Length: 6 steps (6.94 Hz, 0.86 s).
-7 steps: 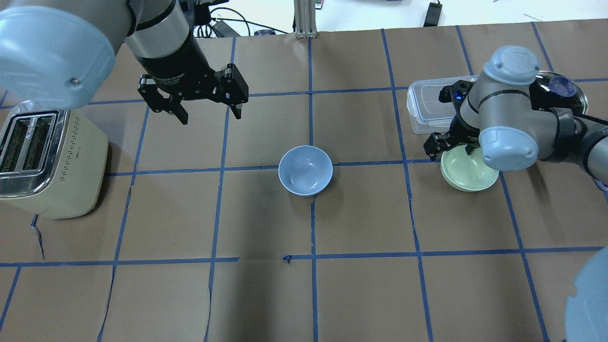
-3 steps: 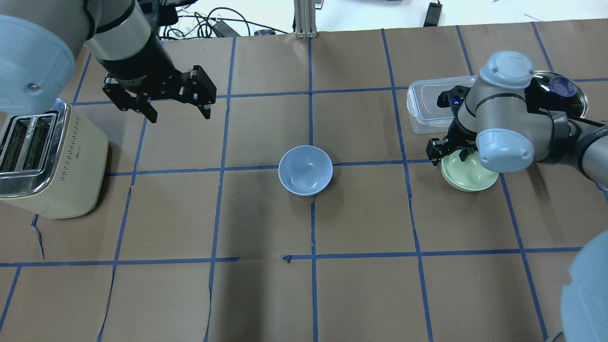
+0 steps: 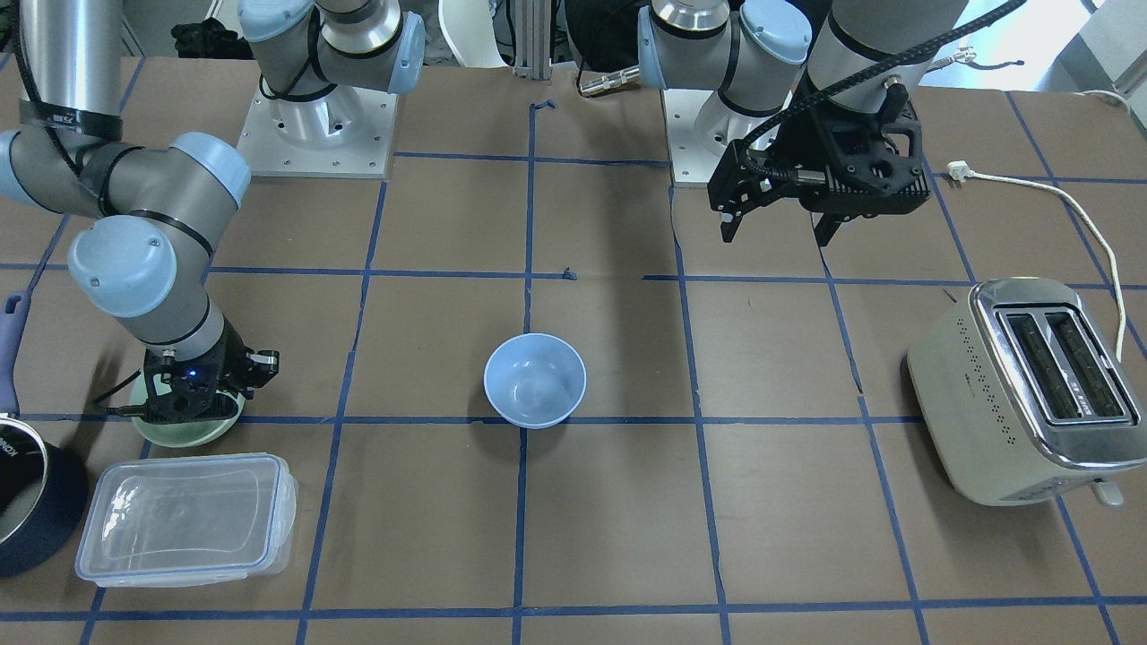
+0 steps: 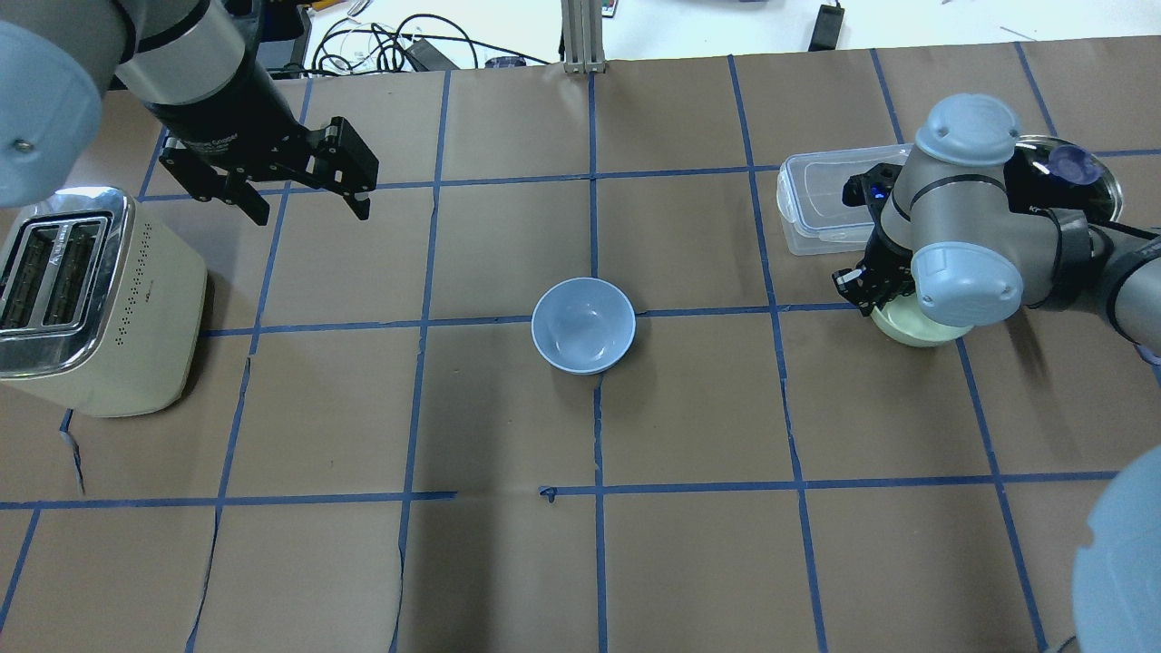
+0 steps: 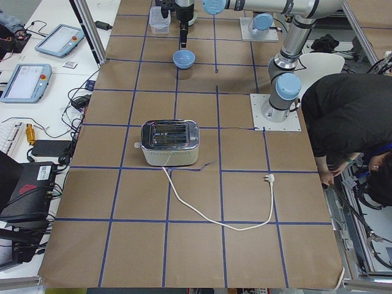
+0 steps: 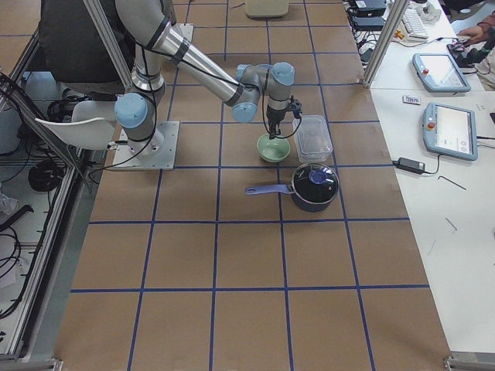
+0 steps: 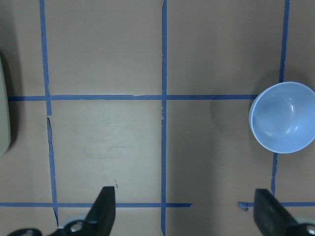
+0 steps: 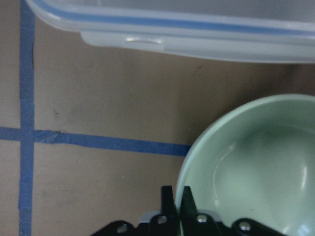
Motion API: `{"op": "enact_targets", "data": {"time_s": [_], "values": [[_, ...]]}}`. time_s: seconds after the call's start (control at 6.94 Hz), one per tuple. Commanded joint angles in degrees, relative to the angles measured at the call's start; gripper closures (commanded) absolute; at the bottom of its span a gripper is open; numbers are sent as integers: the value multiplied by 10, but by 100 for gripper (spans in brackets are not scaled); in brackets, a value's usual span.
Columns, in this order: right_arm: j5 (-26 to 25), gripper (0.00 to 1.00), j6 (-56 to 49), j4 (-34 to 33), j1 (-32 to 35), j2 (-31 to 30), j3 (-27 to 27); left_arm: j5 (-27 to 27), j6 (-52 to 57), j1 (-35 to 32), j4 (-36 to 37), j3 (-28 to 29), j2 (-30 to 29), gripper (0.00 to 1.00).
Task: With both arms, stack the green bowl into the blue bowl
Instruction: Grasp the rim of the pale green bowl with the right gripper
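Note:
The blue bowl (image 4: 582, 325) stands upright and empty at the table's middle; it also shows in the front view (image 3: 535, 380) and the left wrist view (image 7: 283, 117). The green bowl (image 4: 910, 328) sits at the right, mostly hidden under my right arm, and is clearer in the front view (image 3: 184, 432) and the right-side view (image 6: 273, 148). My right gripper (image 8: 175, 194) is shut on the green bowl's (image 8: 251, 162) rim, pinching its left edge. My left gripper (image 4: 310, 213) is open and empty, hanging above the table far left of the blue bowl.
A cream toaster (image 4: 91, 299) stands at the left edge, its cord (image 3: 1057, 193) trailing beside it. A clear lidded container (image 4: 816, 199) lies just behind the green bowl. A dark saucepan (image 3: 27, 502) with a lid sits to the right of that container.
My left arm has swung left and back, away from the blue bowl, gripper still open. My right gripper has closed on the green bowl, which has shifted slightly right.

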Motion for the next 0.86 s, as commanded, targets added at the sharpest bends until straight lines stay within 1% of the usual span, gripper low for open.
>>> {"op": "enact_targets", "data": {"time_s": [0.0,0.14,0.43,0.58,0.72], "values": [[-1,100,5,3,1,-14,-6,0,5,1,1,0,-1,0],[0,100,5,9,5,-29,-11,0,5,1,1,0,-1,0],[0,100,27,34,37,-56,-22,0,4,1,1,2,-1,0],[4,100,70,36,71,-62,-30,-1,4,1,1,2,-1,0],[10,100,121,36,122,-61,-54,-1,0,1,1,2,-1,0]]}}
